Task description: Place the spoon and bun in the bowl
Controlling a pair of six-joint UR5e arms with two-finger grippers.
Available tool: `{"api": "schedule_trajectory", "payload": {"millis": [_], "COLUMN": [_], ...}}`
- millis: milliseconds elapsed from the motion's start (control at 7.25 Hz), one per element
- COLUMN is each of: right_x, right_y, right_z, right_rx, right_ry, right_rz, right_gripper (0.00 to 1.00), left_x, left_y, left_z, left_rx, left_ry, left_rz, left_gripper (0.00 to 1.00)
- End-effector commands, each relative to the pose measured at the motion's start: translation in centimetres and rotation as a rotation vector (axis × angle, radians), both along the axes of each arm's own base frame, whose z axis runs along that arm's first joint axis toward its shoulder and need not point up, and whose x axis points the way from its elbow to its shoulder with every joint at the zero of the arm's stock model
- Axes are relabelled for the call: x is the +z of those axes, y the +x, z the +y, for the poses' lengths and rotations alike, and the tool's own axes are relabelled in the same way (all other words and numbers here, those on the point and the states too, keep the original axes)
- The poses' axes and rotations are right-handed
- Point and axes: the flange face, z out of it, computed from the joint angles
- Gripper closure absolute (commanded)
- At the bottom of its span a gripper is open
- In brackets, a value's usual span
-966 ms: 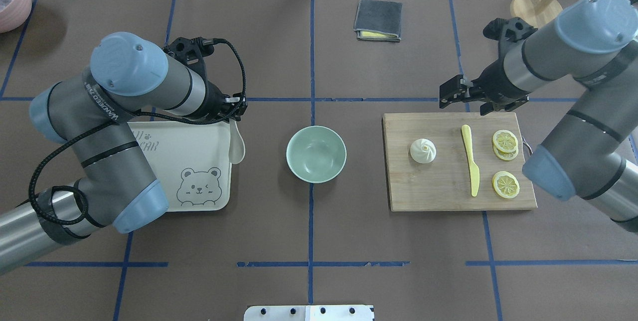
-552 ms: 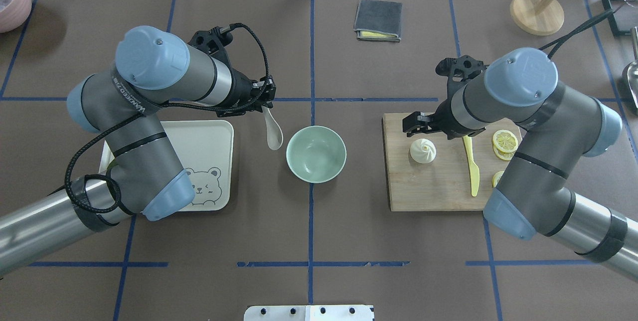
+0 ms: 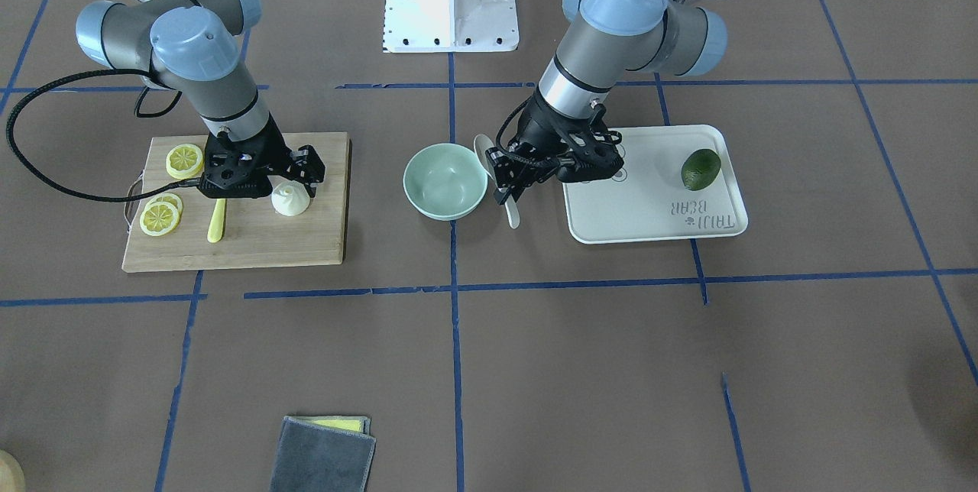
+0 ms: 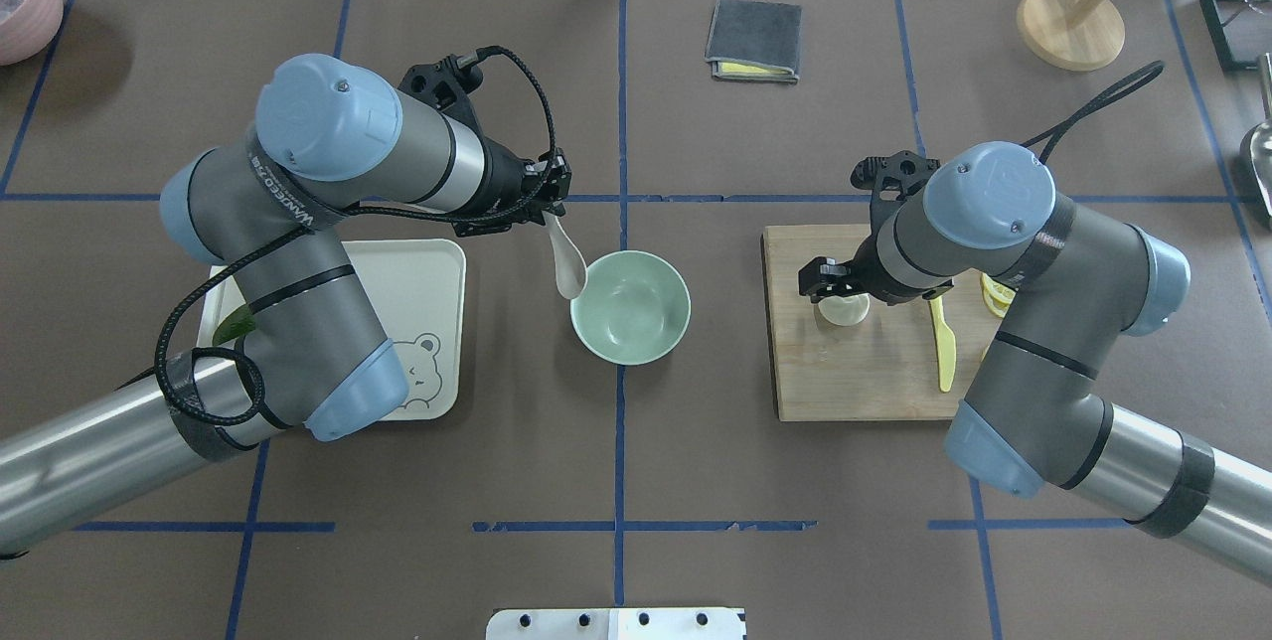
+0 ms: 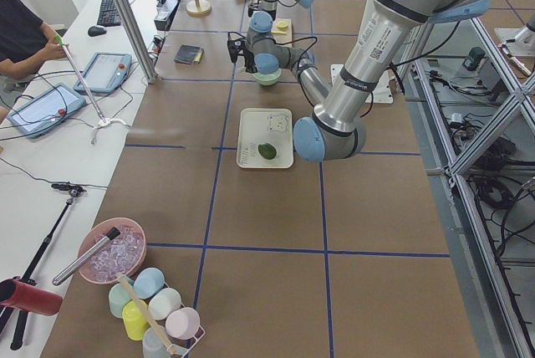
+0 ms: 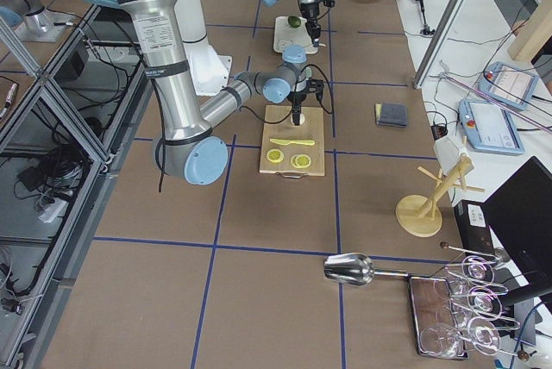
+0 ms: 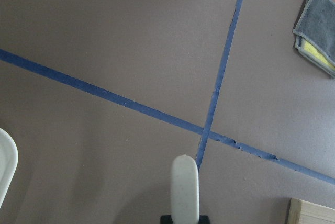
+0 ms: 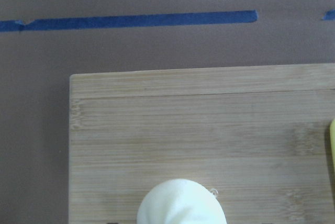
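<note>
Overhead exterior view has the mint-green bowl (image 4: 646, 332) standing empty, and everything else is placed from it. The left gripper (image 4: 553, 211) hovers just beside the bowl on the robot's left, a little to the side away from the robot's base. Its fingers are clenched on the handle of the spoon (image 4: 566, 267). The spoon hangs tilted in the air, its oval scoop low by the bowl's rim on that same side. From overhead the scoop's edge meets the line of the rim, but the front-facing view shows it outside the bowl. The left wrist camera sees the handle's end jutting past the fingers over the brown table covering.

To the bowl's right, near it, lies a wooden cutting board (image 4: 865, 382). The bun (image 4: 845, 312) sits on the board at the end nearer the bowl. The right gripper (image 3: 290, 183) is low over the bun with its fingers spread to either side of it. No picture shows them pressing it, and the bun rests on the wood. Farther from the bowl on the same board lie a yellow knife (image 4: 944, 352) and lemon slices (image 3: 185, 160).

To the bowl's left is a white bear-printed tray (image 4: 417, 282), with a dark green fruit (image 3: 701, 169) at its end away from the bowl. Beyond the bowl, away from the robot, lies a folded grey cloth (image 4: 753, 39).
</note>
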Motion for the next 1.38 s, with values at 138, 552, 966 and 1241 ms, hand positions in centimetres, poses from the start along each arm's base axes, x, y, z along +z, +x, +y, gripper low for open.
{"api": "schedule_trajectory", "payload": {"millis": [138, 552, 966, 1241], "right_x": [0.4, -0.1, -1.4, -2.6], "right_y": [-0.3, 0.0, 1.8, 2.6], "right_z": [0.0, 0.1, -0.6, -0.5], "right_rx": [-0.003, -0.005, 0.011, 0.014], "right_ry": [-0.008, -0.004, 0.0, -0.004], "right_rz": [0.008, -0.003, -0.019, -0.021], "right_gripper": [0.83, 1.0, 1.0, 1.0], "left_x": [-0.1, 0.0, -1.3, -1.3], "left_y": [1.5, 4.8, 7.6, 7.9], "left_z": [0.5, -0.4, 0.3, 0.9], "left_rx": [0.012, -0.025, -0.051, -0.04], "left_ry": [-0.017, -0.039, -0.05, -0.046], "left_rz": [-0.001, 0.017, 0.028, 0.029], "left_gripper": [1.0, 1.0, 1.0, 1.0]}}
